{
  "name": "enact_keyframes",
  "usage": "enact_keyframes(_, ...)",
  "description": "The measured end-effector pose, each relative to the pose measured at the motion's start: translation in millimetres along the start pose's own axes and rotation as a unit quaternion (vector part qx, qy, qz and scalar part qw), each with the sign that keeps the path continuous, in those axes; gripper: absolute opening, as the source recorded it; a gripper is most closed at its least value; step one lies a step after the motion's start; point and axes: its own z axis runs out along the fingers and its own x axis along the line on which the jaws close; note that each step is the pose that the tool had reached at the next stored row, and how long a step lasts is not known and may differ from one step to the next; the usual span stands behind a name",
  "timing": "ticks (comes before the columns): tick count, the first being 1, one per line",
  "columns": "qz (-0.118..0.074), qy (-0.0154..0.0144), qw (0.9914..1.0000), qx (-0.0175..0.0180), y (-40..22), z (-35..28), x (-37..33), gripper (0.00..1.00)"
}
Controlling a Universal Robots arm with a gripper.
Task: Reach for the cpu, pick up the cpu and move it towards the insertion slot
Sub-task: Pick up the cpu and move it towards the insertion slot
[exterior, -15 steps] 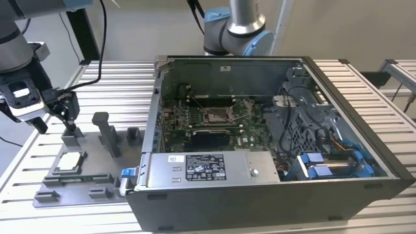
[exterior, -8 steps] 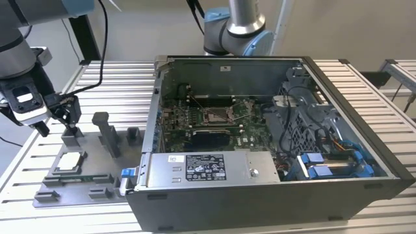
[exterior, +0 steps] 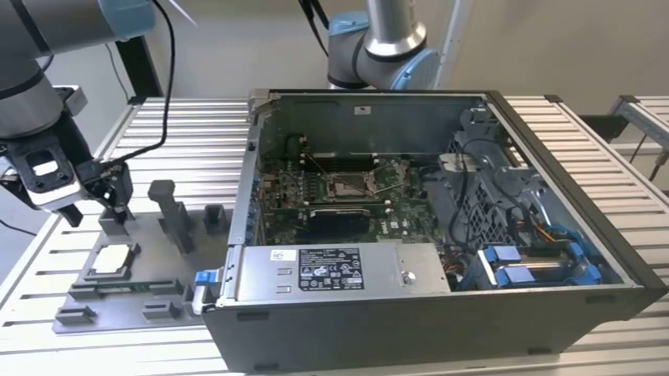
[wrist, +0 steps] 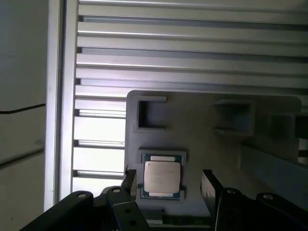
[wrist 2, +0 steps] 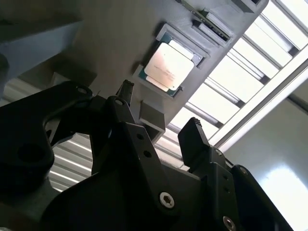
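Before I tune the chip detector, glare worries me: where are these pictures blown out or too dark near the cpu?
Second wrist view: the cpu face catches mild glare, the table slats are blown out, the fingers are near-black. First wrist view: cpu evenly lit, slats beside the tray overexposed. Exterior view: even light, no harsh glare.

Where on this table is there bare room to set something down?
Bare slats of the silver table lie on the exterior view's right of the open black computer case and beyond the grey plastic tray. The tray is crowded: upright blocks, the small silvery square cpu, the open tool above.
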Motion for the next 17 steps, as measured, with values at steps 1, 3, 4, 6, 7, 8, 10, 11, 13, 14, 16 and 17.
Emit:
enact_keyframes(1,0.0,0.0002,1.0,0.0,-0.9,1.6,0.0,1.0)
enact_keyframes(3,0.0,0.0003,1.0,-0.0001,-2.5,5.3,0.1,1.0)
enact_keyframes(4,0.0,0.0005,1.0,0.0,-3.4,7.0,0.1,1.0)
enact_keyframes(6,0.0,0.0005,1.0,-0.0005,-5.9,10.5,0.2,1.0)
enact_keyframes(7,-0.001,0.0004,1.0,-0.0011,-7.3,12.0,0.2,1.0)
enact_keyframes(8,-0.001,0.0004,1.0,-0.0018,-9.0,13.8,0.3,1.0)
enact_keyframes(10,-0.001,0.0004,1.0,-0.0022,-11.7,16.8,0.3,1.0)
enact_keyframes(11,-0.001,0.0004,1.0,-0.0023,-12.7,18.7,0.3,1.0)
enact_keyframes(13,-0.002,0.0008,1.0,-0.0023,-14.7,21.9,0.4,1.0)
enact_keyframes(14,-0.002,0.0011,0.99999,-0.0022,-15.6,23.7,0.4,1.0)
enact_keyframes(16,-0.003,0.0017,0.99999,-0.0023,-17.5,27.1,0.5,1.0)
enact_keyframes(17,-0.003,0.002,0.99999,-0.0023,-18.4,28.9,0.6,1.0)
